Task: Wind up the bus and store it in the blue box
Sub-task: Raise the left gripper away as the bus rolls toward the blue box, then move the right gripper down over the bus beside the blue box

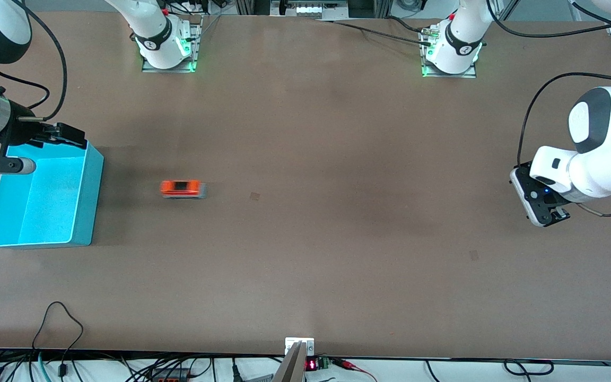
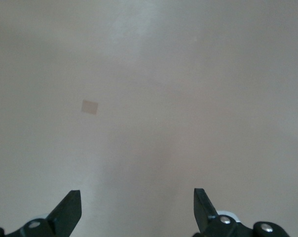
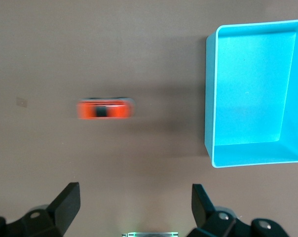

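The small orange bus point(image 1: 183, 189) stands on the table beside the blue box point(image 1: 89, 201), toward the left arm's end from it. It looks smeared in both views. The box is open-topped and empty. In the right wrist view the bus point(image 3: 105, 109) and the box point(image 3: 257, 155) lie apart below the open, empty right gripper point(image 3: 135, 207). The right gripper point(image 1: 64, 135) hangs high over bare table beside the box. The left gripper point(image 1: 541, 212) waits over bare table at the left arm's end. It is open and empty in its wrist view point(image 2: 137, 212).
Small tape patches mark the brown table point(image 1: 254, 196), point(image 1: 473, 255), one also in the left wrist view point(image 2: 90, 106). Cables run along the table edge nearest the camera. The arm bases stand at the other long edge.
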`<state>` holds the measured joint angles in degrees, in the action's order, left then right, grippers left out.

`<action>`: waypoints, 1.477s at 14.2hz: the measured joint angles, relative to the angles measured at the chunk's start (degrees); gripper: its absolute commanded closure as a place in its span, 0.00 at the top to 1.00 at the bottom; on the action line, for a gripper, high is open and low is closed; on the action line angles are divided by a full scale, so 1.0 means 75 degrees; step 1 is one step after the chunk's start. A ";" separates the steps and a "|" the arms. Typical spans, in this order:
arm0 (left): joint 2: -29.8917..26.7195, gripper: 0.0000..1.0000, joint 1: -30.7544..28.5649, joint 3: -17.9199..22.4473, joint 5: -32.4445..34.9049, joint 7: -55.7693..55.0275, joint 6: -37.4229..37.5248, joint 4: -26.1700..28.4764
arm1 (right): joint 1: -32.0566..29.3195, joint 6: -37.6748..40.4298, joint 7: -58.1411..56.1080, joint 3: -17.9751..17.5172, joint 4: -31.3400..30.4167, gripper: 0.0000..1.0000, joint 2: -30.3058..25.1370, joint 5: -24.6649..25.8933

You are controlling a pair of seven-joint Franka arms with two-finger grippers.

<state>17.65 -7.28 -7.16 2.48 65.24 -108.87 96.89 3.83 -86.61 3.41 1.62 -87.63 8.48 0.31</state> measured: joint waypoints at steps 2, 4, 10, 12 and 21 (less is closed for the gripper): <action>-0.0047 1.00 0.0009 0.0000 0.0000 -0.0980 0.0004 -0.0085 | 0.0000 0.0000 0.0000 0.0000 0.0000 1.00 0.0000 0.0000; -0.0144 1.00 0.0054 0.0004 0.0000 -0.2253 0.0006 -0.0289 | 0.0000 0.0001 0.0000 0.0000 0.0000 1.00 0.0000 0.0000; -0.0340 1.00 0.0335 0.0529 0.0001 -0.5675 0.0060 -0.1106 | 0.0002 0.0005 0.0000 -0.0002 0.0000 1.00 0.0000 0.0000; -0.0492 1.00 0.0559 0.0876 0.0000 -0.6221 0.0207 -0.1226 | 0.0004 0.0006 0.0000 -0.0009 0.0000 1.00 0.0000 0.0000; -0.1534 1.00 0.1011 0.1125 -0.0410 -0.9160 0.1653 -0.1350 | 0.0011 0.0563 -0.0480 -0.0060 -0.0148 1.00 0.0042 -0.0005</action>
<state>6.14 0.31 1.28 -0.59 -3.46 -96.47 86.76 3.92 -82.39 -0.19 1.17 -88.74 8.80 0.27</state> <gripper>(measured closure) 0.000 0.000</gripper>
